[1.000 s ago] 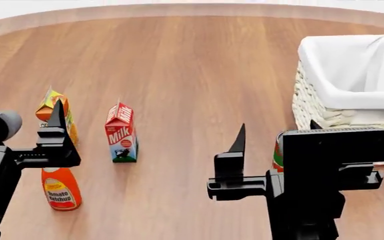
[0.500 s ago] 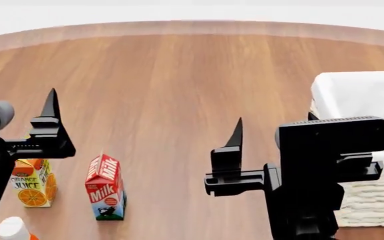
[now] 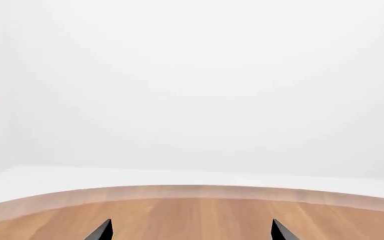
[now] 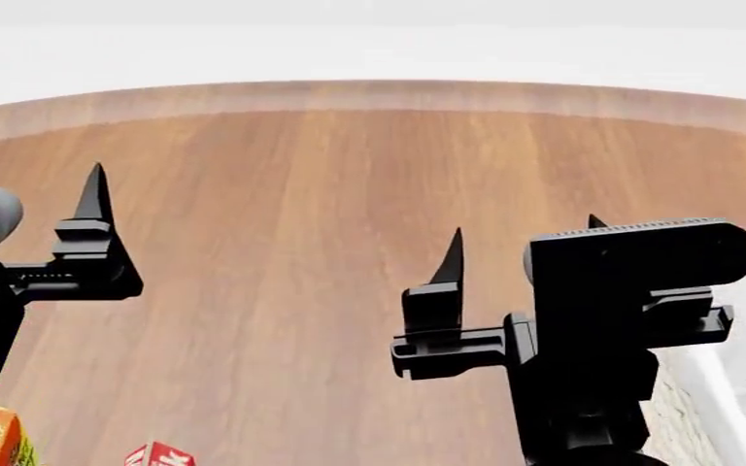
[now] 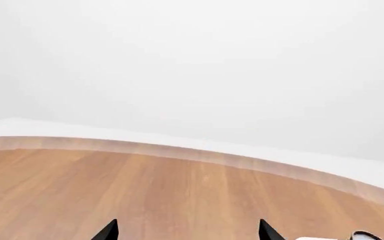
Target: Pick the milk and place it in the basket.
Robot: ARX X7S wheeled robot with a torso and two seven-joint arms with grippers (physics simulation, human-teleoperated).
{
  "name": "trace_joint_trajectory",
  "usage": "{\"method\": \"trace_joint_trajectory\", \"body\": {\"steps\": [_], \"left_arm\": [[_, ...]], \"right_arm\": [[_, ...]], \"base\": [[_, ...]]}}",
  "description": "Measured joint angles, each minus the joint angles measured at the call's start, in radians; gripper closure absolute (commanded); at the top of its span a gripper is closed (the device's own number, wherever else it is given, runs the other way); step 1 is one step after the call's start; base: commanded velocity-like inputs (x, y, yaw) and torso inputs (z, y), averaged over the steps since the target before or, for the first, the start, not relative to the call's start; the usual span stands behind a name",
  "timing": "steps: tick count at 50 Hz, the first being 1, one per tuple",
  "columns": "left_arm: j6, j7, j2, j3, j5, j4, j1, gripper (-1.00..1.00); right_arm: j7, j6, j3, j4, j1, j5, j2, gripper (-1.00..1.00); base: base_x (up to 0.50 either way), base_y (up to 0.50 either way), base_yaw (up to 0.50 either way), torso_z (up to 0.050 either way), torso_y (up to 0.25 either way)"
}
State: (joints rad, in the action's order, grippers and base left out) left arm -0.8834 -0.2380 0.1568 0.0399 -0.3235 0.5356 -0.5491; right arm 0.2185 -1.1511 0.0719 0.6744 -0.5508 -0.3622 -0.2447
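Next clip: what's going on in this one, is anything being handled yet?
Nothing is handled yet. Both arms are raised over the wooden table; the left claw and right claw are open and empty, their wrist cameras showing only tabletop, white wall and, in the right one, a bit of the basket. In the head view, only the milk carton's red top shows at the bottom edge, beside the orange juice carton. The basket is partly visible at right, behind the right arm. No grasp has started.

Matte black right hand (image 4: 523,252), tapered pointed fingers (image 4: 449,260)
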Motion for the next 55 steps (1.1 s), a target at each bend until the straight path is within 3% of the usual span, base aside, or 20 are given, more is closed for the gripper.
{"method": "trace_joint_trajectory", "body": {"steps": [14, 29, 55], "left_arm": [[0.007, -0.007, 0.007, 0.006, -0.008, -0.002, 0.002, -1.0], [0.013, -0.013, 0.016, 0.01, -0.017, -0.006, 0.003, -1.0], [0.02, -0.025, 0.031, 0.017, -0.027, -0.017, -0.008, -1.0]], "right_arm": [[0.001, 0.002, 0.006, -0.002, 0.002, -0.008, -0.004, -1.0], [-0.017, -0.036, 0.038, -0.047, -0.02, -0.027, -0.016, -1.0], [-0.565, -0.137, 0.245, -0.208, -0.119, -0.348, -0.164, -1.0]], "base": [[0.5, 0.0, 0.0, 0.0, 0.001], [0.0, 0.0, 0.0, 0.0, 0.001], [0.0, 0.0, 0.0, 0.0, 0.0]]}}
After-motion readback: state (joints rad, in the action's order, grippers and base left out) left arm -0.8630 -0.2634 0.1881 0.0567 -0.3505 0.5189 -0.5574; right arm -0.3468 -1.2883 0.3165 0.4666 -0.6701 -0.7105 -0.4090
